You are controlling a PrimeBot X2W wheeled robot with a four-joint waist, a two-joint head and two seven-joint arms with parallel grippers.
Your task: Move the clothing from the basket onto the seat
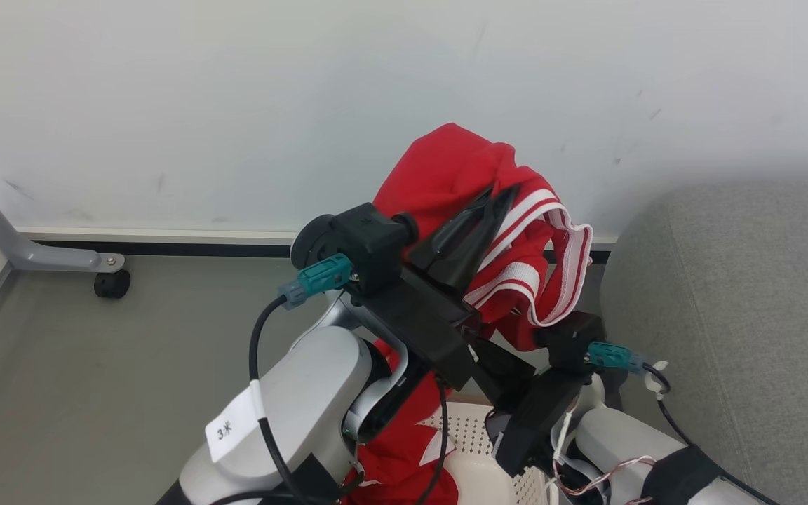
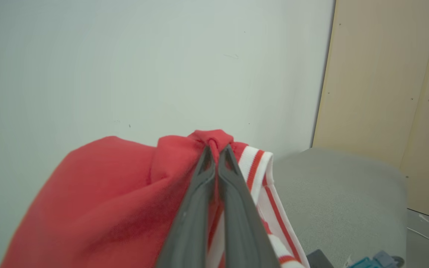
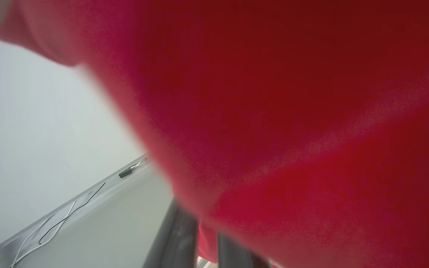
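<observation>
One red garment (image 1: 460, 175), aloft above the basket (image 1: 470, 428), short of the seat (image 1: 741, 315). Left gripper (image 1: 506, 193) pinched shut on a thin top fold; right gripper (image 3: 205, 243) closed beneath, tips buried in cloth, hold unclear. Risk: slim pinch slips; trailing cloth snags basket.

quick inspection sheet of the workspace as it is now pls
surface: grey floor; sofa at right
job's things: garment held up, not yet on sofa; basket below the arms; more red cloth in it, same piece or not unclear
clutter: nothing seen
grippers: left gripper shut on a garment fold; right gripper shut, cloth between its fingers, tips hidden
cables: black cable on left wrist; loose cables along the wall base
surroundings: white wall, beige panel, metal leg with castor
</observation>
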